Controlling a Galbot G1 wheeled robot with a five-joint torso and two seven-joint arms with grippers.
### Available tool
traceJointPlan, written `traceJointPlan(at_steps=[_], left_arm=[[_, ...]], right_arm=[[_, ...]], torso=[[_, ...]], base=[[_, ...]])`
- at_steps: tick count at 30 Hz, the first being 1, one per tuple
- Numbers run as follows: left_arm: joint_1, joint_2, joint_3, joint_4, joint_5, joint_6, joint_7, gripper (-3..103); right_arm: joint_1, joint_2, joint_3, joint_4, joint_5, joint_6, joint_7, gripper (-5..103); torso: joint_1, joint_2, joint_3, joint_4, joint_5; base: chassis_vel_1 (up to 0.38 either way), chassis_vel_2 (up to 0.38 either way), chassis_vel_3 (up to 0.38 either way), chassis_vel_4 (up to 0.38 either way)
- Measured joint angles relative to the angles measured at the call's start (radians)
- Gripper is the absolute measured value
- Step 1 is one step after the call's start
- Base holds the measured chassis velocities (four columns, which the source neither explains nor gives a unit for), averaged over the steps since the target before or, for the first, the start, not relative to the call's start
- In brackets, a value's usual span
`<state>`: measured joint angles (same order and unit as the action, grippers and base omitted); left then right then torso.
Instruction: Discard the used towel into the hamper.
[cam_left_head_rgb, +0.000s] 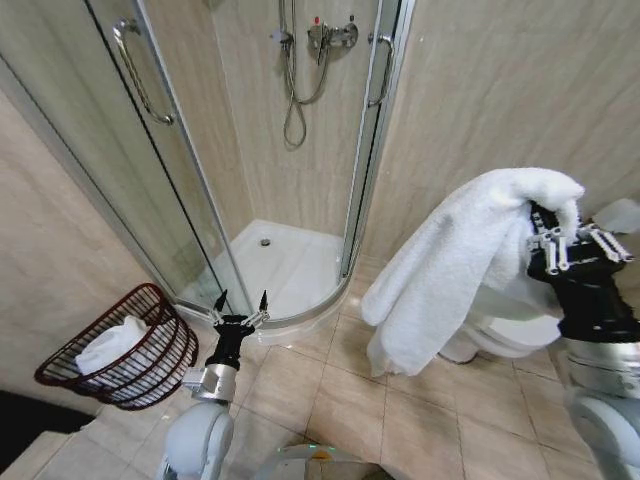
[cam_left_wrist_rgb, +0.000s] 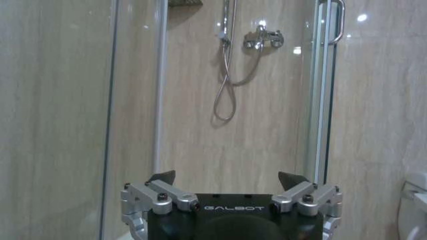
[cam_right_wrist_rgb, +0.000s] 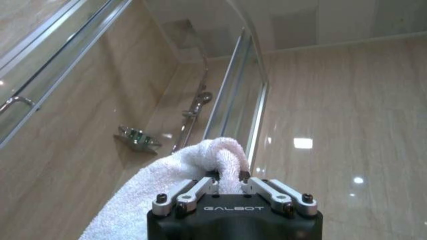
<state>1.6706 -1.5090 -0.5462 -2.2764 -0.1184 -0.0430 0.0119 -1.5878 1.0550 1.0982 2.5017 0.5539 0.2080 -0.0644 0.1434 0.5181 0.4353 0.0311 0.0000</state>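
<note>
The room is tiled in beige on floor (cam_left_head_rgb: 340, 400) and walls. A corner shower (cam_left_head_rgb: 290, 150) with curved glass doors, chrome handles and a white tray stands ahead; a chrome mixer (cam_left_head_rgb: 335, 35) with a looped hose hangs on its back wall. A white toilet (cam_left_head_rgb: 505, 335) sits at the right, partly hidden behind the towel.

The right gripper (cam_left_head_rgb: 548, 240) is raised at the right, above the toilet, its fingers clamped on a fold of the towel (cam_left_head_rgb: 460, 265). The towel is white terry cloth, thick and looped; it bunches over the gripper and drapes down and to the left, its lower edge hanging clear of the floor. In the right wrist view the fold (cam_right_wrist_rgb: 217, 155) rises between the closed fingers.

The left gripper (cam_left_head_rgb: 241, 303) is held low at centre-left, pointing toward the shower sill, fingers spread apart and holding nothing (cam_left_wrist_rgb: 227, 180).

The hamper (cam_left_head_rgb: 125, 350) sits at the lower left, just beside the left arm and well apart from the held towel. It is a round dark red-brown wire basket with open horizontal ribs, wider at the rim. A folded white cloth (cam_left_head_rgb: 110, 345) lies inside it.
</note>
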Motion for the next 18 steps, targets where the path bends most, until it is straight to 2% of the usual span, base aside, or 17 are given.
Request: traceJointPlan(at_steps=[7, 18], left_arm=[[0.0, 0.0, 0.0, 0.0, 0.0, 0.0, 0.0, 100], [0.0, 0.0, 0.0, 0.0, 0.0, 0.0, 0.0, 100]], right_arm=[[0.007, 0.024, -0.015, 0.0, -0.004, 0.0, 0.0, 12], [0.016, 0.014, -0.002, -0.001, 0.006, 0.005, 0.001, 12]], torso=[[0.01, 0.029, 0.018, 0.0, 0.0], [0.028, 0.072, 0.044, 0.0, 0.0]], base=[[0.0, 0.0, 0.0, 0.0], [0.0, 0.0, 0.0, 0.0]])
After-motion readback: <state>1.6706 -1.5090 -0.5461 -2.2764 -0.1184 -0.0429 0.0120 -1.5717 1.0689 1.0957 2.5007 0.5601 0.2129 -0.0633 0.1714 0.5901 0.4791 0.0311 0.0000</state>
